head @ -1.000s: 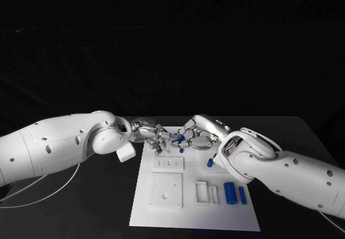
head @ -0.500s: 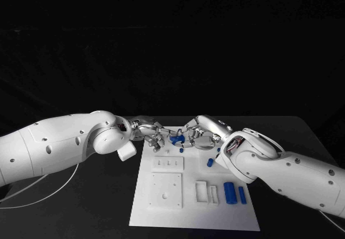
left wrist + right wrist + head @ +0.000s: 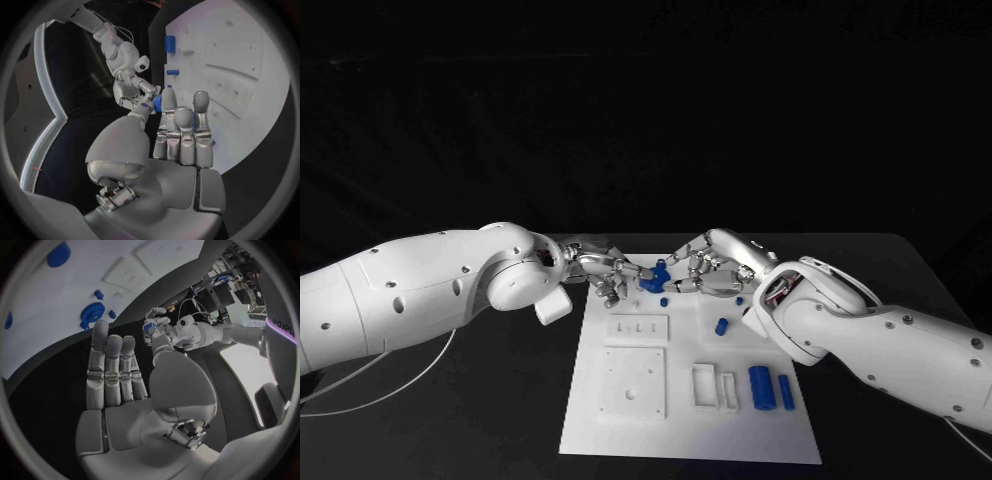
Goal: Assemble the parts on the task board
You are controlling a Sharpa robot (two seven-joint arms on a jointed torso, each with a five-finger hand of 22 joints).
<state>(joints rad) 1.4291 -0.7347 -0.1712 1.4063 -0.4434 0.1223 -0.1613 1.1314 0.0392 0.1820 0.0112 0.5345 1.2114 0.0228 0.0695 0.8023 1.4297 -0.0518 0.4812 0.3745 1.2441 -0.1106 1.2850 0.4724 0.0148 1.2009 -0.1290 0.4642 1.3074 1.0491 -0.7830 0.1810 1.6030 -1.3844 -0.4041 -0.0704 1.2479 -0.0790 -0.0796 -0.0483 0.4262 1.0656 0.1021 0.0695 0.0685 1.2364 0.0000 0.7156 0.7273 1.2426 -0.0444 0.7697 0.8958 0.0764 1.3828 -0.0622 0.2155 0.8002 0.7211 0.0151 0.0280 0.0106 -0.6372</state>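
Note:
The white task board [image 3: 689, 420] lies in the middle of the black table. Above its far end my left hand [image 3: 607, 272] pinches a small blue part [image 3: 653, 279] between thumb and fingertip; the left wrist view shows that blue part [image 3: 156, 103] at the tips of the left hand [image 3: 178, 135]. My right hand [image 3: 708, 270] hovers just right of the part, and its fingers [image 3: 111, 367] are straight and apart with nothing in them. The right wrist view looks across to the left hand [image 3: 164, 331] with the blue part [image 3: 148, 328].
Two small blue pegs [image 3: 666, 300] [image 3: 721, 325] stand on the board. Two blue cylinders [image 3: 762, 387] lie at its right side beside white blocks [image 3: 704, 385]. Recessed white plates [image 3: 633, 382] occupy its left half. Both forearms flank the board's far end.
My right hand has drawn back a little to the right and spread its fingers. The blue part has stayed at the left hand's fingertips and sits at about the same height.

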